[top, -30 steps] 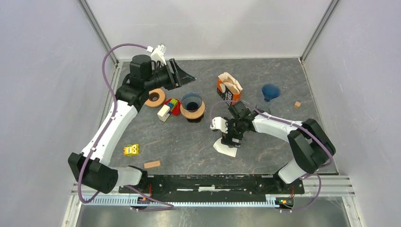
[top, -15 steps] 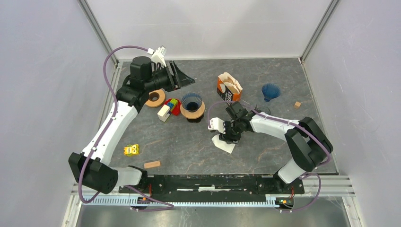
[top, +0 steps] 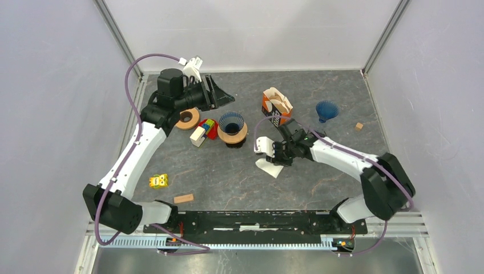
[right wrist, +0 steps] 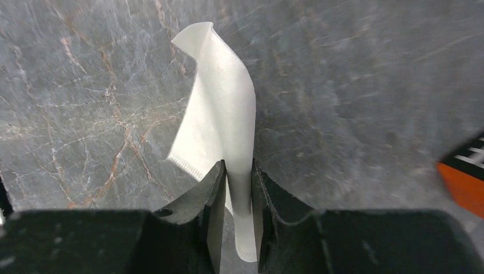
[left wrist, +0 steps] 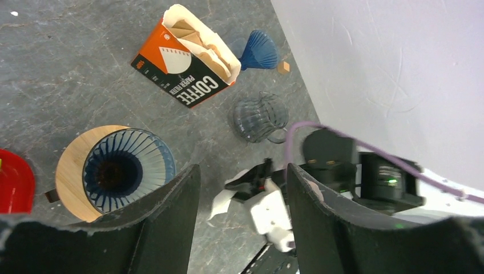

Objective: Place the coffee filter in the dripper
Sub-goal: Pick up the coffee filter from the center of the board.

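Between the two fingers of our right end effector [right wrist: 238, 182], we are pinching the coffee filter [right wrist: 220, 108] by one edge. The jaws are standing narrow, pressing flat on the thin paper, while the rest of the white sheet is curling away from us over the gray surface [right wrist: 354, 85]. We are taking it by the rim, we judge, because paper this flimsy offers no other hold, and an edge grip leaves the body free to open out later. Whether the far tip is touching the surface, we cannot tell.

Off to the far left of the filter, well apart from it, the dripper [top: 232, 127] is sitting upright on its wooden ring, its ribbed blue mouth facing up and holding nothing, so the filter is not yet in place. We are looking at a lift and a carry across to that mouth as the step ahead.

Above the back-left corner, our left end effector [top: 220, 94] is hanging with its jaws wide and nothing between them, its camera looking down on the dripper; we are probably parking it there to leave the path free.

Behind our right arm, the open orange box [top: 276, 106] of filters is standing upright, with a glass jug [left wrist: 259, 117] near it and a second blue cone [top: 326, 110] farther right. Colored blocks [top: 204, 130] are crowding the dripper's left side, so we are favoring an approach from the right.
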Controlling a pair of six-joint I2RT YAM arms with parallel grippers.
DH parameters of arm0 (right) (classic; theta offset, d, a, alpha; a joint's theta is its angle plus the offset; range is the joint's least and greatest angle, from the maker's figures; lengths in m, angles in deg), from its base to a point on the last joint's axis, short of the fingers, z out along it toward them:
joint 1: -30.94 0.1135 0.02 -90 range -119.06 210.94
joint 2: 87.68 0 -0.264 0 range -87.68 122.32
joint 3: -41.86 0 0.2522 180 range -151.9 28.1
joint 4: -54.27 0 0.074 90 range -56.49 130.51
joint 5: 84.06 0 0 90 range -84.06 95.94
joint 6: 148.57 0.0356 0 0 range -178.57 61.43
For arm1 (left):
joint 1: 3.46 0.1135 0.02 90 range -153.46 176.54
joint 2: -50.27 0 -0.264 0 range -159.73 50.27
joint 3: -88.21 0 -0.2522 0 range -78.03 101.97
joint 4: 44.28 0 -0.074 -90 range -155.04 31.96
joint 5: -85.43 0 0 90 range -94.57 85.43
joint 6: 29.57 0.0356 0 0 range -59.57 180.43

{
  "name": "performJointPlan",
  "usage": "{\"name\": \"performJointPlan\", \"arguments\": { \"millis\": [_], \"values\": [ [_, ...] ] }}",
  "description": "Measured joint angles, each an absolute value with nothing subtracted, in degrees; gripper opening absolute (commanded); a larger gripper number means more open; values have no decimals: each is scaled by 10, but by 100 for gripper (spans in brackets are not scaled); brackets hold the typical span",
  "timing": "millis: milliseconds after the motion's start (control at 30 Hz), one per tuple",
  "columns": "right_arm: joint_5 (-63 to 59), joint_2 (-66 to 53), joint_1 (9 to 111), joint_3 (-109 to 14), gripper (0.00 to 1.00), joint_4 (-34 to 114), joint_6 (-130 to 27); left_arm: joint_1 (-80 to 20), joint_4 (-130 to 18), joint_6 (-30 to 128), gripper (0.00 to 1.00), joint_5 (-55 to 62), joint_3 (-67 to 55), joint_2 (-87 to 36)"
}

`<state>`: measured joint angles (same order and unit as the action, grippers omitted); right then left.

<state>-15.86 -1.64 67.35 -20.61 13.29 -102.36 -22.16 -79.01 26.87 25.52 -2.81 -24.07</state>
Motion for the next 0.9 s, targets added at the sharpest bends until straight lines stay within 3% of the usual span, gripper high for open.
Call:
{"name": "performJointPlan", "arguments": {
  "millis": [267,633,900],
  "values": [
    [-176,-136,670,-263,21,134,-990,-236,-791,338,64,281,-59,-242],
    [-213,-180,670,-334,21,153,-934,-341,-807,444,70,336,-66,-242],
    [-237,-181,670,-337,20,154,-914,-388,-836,528,64,314,-65,-252]
  ]
}}
